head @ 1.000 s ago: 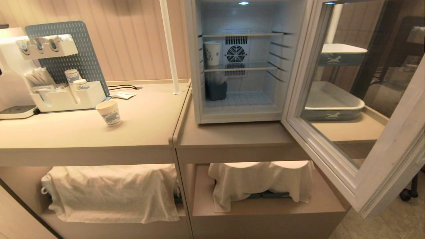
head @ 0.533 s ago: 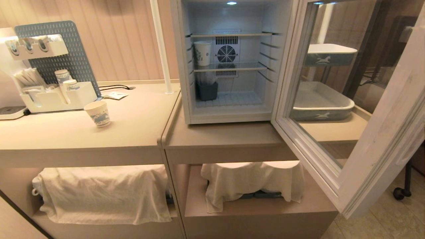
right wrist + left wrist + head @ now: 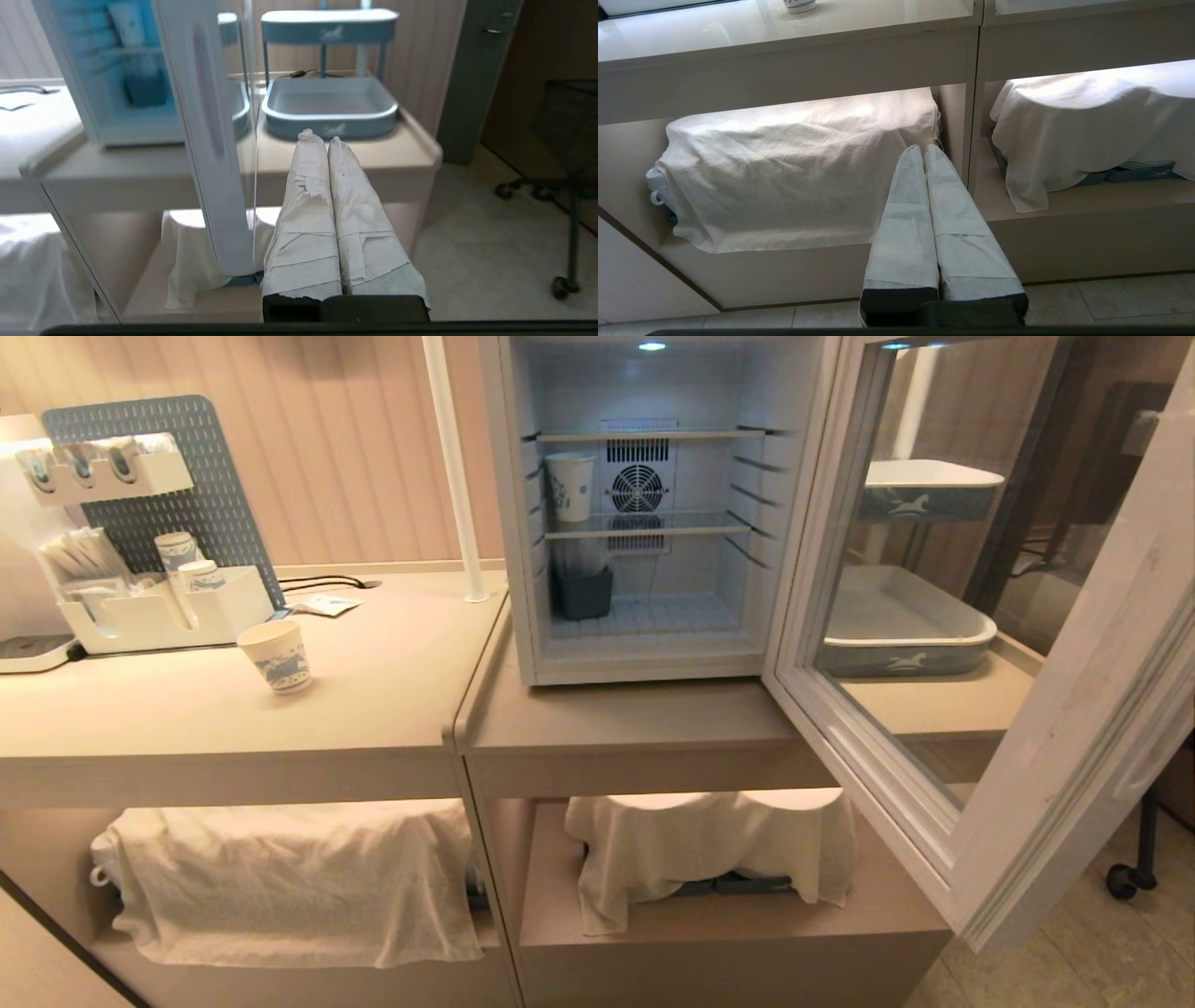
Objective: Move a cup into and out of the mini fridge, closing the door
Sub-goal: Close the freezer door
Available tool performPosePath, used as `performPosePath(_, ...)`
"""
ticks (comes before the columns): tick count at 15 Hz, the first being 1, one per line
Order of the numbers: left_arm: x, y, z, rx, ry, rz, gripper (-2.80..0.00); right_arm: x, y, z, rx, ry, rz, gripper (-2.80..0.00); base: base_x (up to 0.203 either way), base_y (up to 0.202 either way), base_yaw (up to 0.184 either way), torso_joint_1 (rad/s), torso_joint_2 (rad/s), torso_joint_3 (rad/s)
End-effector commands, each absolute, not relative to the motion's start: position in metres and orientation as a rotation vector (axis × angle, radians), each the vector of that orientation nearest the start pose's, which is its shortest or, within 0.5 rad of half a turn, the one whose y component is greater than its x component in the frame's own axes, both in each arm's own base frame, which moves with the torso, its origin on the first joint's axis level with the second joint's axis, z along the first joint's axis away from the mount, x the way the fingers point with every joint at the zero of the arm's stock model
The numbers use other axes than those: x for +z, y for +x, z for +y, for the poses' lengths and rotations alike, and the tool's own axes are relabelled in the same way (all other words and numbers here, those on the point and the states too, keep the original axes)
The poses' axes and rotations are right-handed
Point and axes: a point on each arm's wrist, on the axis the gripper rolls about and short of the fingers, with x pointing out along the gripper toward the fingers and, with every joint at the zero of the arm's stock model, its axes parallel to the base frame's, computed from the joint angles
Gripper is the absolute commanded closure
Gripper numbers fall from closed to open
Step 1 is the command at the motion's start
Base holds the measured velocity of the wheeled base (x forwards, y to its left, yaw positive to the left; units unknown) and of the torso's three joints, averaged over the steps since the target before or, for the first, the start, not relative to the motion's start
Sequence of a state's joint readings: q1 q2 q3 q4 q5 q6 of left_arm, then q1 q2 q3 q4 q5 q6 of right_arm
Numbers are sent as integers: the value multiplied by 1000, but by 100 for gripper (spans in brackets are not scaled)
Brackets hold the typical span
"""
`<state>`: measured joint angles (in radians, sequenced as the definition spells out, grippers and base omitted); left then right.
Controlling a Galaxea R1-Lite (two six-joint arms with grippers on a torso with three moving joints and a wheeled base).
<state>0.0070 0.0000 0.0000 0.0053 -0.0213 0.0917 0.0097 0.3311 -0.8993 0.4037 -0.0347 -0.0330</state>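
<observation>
The tabletop (image 3: pixel 392 691) is seen running wide across the view, split by a seam into two sections, with bare surface left along its front edge. The fridge (image 3: pixel 509 523) is set on the right section, back from that edge, a strip of tabletop lying bare in front of it. The door (image 3: pixel 1046 775) is swung wide open to the right, its lower corner hanging out past the tabletop's front edge and over the floor; the fridge mouth is left unblocked. Below, two cloths (image 3: pixel 289 877) are draped over the lower shelves. A white organiser (image 3: pixel 159 616) is parked at the back left. The cup (image 3: pixel 276 655) is found upright on the left section, just in front of the organiser, well apart from the fridge. Another cup (image 3: pixel 570 485) is seen on a fridge shelf, left side. The left tool (image 3: pixel 923 150) is pressed together, empty, low before the shelves. The right tool (image 3: pixel 317 135) is likewise together, empty, held just beside the door's outer edge.
</observation>
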Motion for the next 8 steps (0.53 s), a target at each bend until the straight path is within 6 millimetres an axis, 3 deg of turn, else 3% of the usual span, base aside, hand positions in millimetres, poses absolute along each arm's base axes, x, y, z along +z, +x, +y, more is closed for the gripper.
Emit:
performPosePath(1,75,-23,-1,-14,92,4,0,352,0,-2,-62,-28,64,0,0,0,0,0,0,0)
performPosePath(2,75,-23,-1,-14,92,4,0,367,31,-3,-129,-26,139,0,0,0,0,0,0,0)
performPosePath(4,75,-23,-1,-14,92,4,0,373,87,-8,-348,-29,282,0,0,0,0,0,0,0)
performPosePath(6,75,-23,-1,-14,92,4,0,362,136,-14,-547,-54,388,0,0,0,0,0,0,0)
performPosePath(8,75,-23,-1,-14,92,4,0,349,182,-22,-665,-64,389,0,0,0,0,0,0,0)
